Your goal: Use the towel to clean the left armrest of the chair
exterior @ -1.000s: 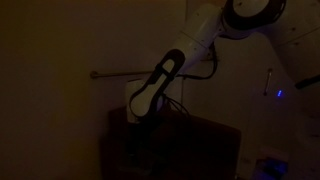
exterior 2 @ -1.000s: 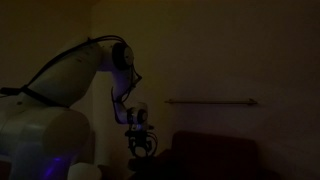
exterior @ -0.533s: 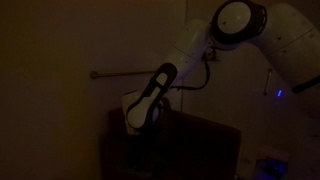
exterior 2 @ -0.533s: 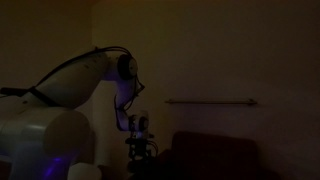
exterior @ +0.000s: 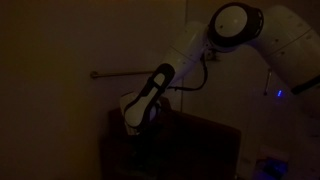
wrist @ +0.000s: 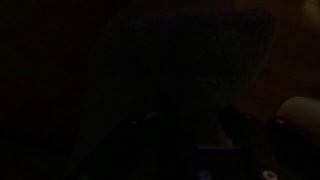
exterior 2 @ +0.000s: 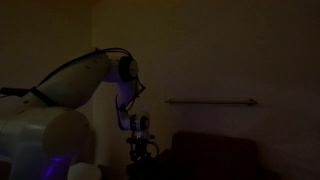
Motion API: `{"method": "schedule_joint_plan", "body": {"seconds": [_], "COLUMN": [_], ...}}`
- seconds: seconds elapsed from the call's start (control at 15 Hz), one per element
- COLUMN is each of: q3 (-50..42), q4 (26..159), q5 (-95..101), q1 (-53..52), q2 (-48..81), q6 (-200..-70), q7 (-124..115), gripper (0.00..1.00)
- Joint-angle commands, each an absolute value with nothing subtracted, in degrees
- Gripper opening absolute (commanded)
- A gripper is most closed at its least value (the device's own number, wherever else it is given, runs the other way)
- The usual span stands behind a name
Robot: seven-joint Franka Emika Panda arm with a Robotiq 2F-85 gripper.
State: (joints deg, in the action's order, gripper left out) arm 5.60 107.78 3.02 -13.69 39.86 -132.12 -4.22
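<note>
The room is nearly dark. The chair [exterior: 185, 145] is a boxy dark brown mass, also visible as the chair [exterior 2: 215, 155]. My white arm bends down from above, and the gripper [exterior: 133, 124] hangs at the chair's top corner by one side panel. The gripper [exterior 2: 140, 152] sits just beside the chair's edge. The left armrest does not stand out from the dark chair. I cannot make out the towel. The wrist view is almost black, with only a dim bluish panel [wrist: 180, 70] and one dark finger [wrist: 232, 123]. How the jaws stand does not show.
A thin rail [exterior: 115, 73] runs along the wall behind the chair, seen also as the rail [exterior 2: 210, 101]. A small blue light [exterior: 280, 95] glows at the right. The robot's bulky white base [exterior 2: 40, 135] fills the left of an exterior view.
The arm swung lower toward the chair's corner over the first half second. Since then it has hardly moved.
</note>
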Motion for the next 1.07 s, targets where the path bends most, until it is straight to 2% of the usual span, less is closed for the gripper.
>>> {"method": "schedule_joint_plan", "body": {"seconds": [0.0,0.13,0.2,0.33,0.67,1.0], "q3": [5.95,6.13,6.25,6.14,5.25,4.2], "q4": [107.06,106.16,105.78,104.84,94.02,76.54], "q5": [3.64,3.3,3.08,3.44,4.02,3.72], "q1": [-12.78,-12.11,-11.66,-11.36,-10.85,-10.73], "q2": [39.98,40.19,39.93,38.95,42.21,54.67], "q6": [-128.94,-128.41,-128.79,-129.71,-128.78,-120.78], "q7": [-2.08,-1.05,-0.41,0.48,2.03,2.41], "gripper": [0.19,0.07,0.04,0.08,0.07,0.07]}}
